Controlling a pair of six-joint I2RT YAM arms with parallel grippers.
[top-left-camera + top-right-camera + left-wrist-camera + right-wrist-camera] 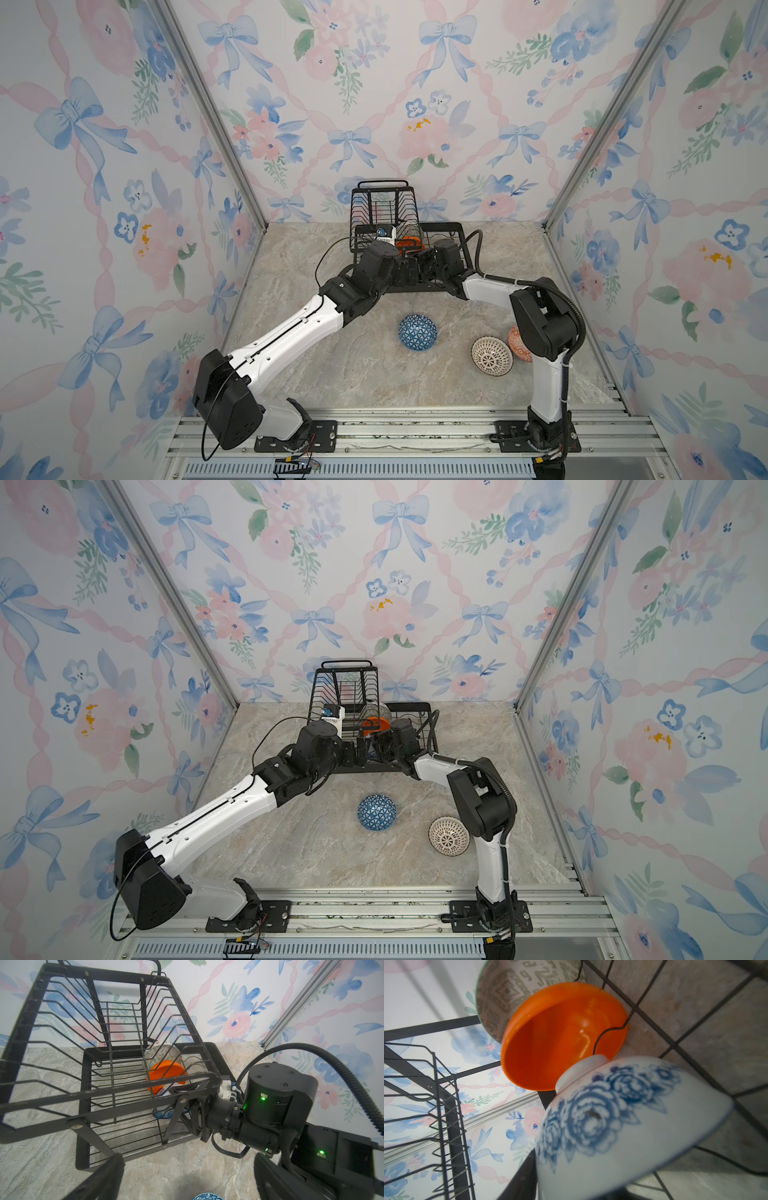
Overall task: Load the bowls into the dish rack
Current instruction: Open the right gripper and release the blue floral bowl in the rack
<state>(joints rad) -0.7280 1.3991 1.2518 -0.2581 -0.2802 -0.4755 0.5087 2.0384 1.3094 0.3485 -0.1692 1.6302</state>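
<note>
Blue-floral white bowl (633, 1126) fills the right wrist view, tipped on its side in the lower tray of the black wire dish rack (83, 1142). Its foot appears to touch the plain orange bowl (560, 1039), which stands on edge just in front of the pale green geometric bowl (508, 987). Right gripper (182, 1099) sits at the floral bowl's rim beneath the upper basket; whether its jaws are clamped on that rim or parted from it cannot be told. Left gripper (190, 1159) hovers before the rack, jaws wide apart and empty. Three bowls wait on the marble table (332, 374): the blue triangle-patterned bowl (417, 332), the white lattice bowl (491, 356) and the orange-red bowl (517, 343), half hidden by the right arm. They look like glazed ceramic: rigid, light, slick, and likely to chip against wire. They seem best pinched across the rim, one finger inside and one outside.
</note>
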